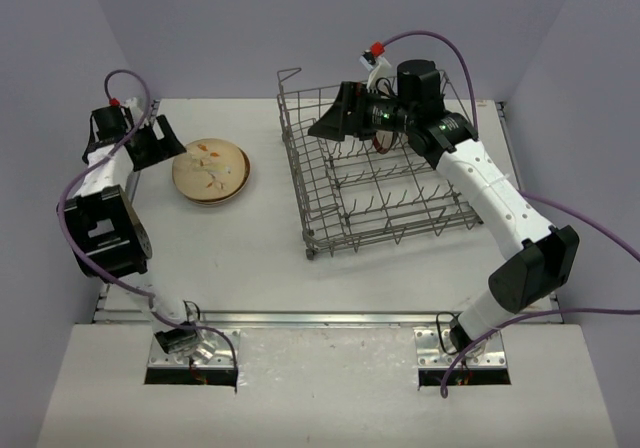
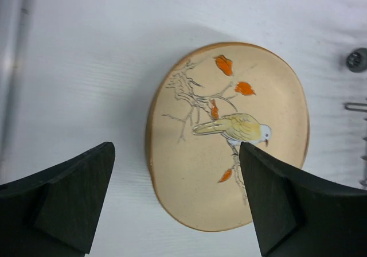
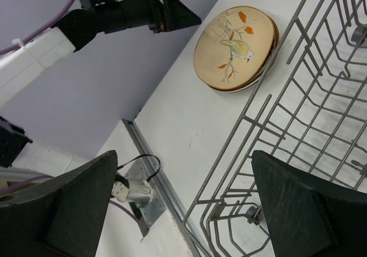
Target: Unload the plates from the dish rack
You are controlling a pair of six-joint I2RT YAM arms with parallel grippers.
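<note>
A stack of plates lies on the white table left of the dish rack. The top plate is cream with a yellow bird and orange leaves. It also shows in the right wrist view. My left gripper is open and empty, just left of the stack, above its near edge in the left wrist view. My right gripper is open and empty, held above the rack's back left corner. A plate shows in the grey wire rack.
A rack wheel sits right of the stack. The left arm and its base plate with a cable show in the right wrist view. Purple walls close in the table at the back and both sides.
</note>
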